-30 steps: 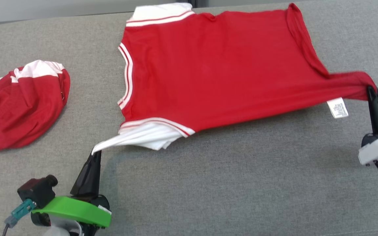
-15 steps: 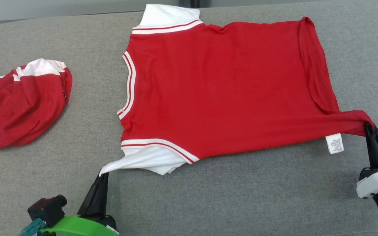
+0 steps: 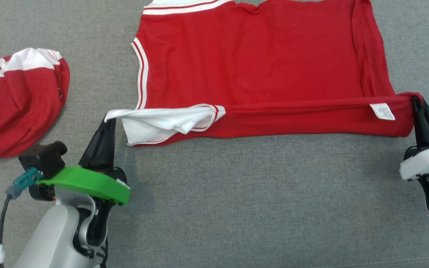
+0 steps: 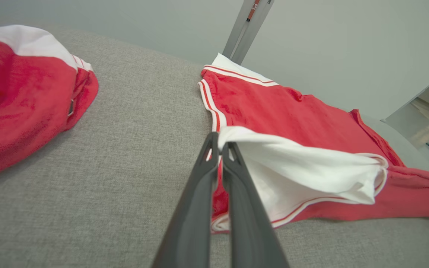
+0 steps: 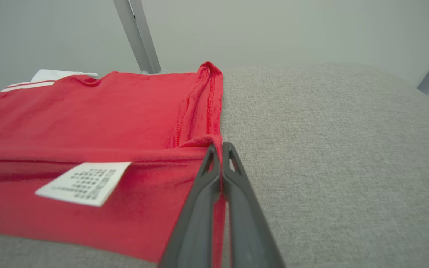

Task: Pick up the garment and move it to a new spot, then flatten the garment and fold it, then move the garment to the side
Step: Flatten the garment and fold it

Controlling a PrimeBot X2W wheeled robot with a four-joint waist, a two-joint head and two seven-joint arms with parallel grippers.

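The red shirt (image 3: 255, 67) lies spread across the middle of the grey bench (image 3: 255, 193), its neck to the robot's left and its hem to the right, the far edge running out of the top of the head view. Both claws are clenched on its near side. The left claw (image 3: 108, 119) pinches the tip of the white sleeve (image 3: 155, 124), and the right claw (image 3: 417, 101) pinches the near hem corner, just beside the white label (image 3: 382, 111).

This looks like the folding step. The near edge is raised off the bench and pulled taut between the two claws, and a long strip of it is starting to turn over onto the body.

The next move calls for carrying both held corners away from the robot together, level and at the same pace, so that the crease stays straight. Then they can be lowered onto the body and let go.

The shirt's body is mostly flat, with light wrinkles near the far edge. The sleeve is bunched and twisted where it is gripped, so it may land crumpled. A second red and white garment (image 3: 17, 108) sits heaped well apart at the left.
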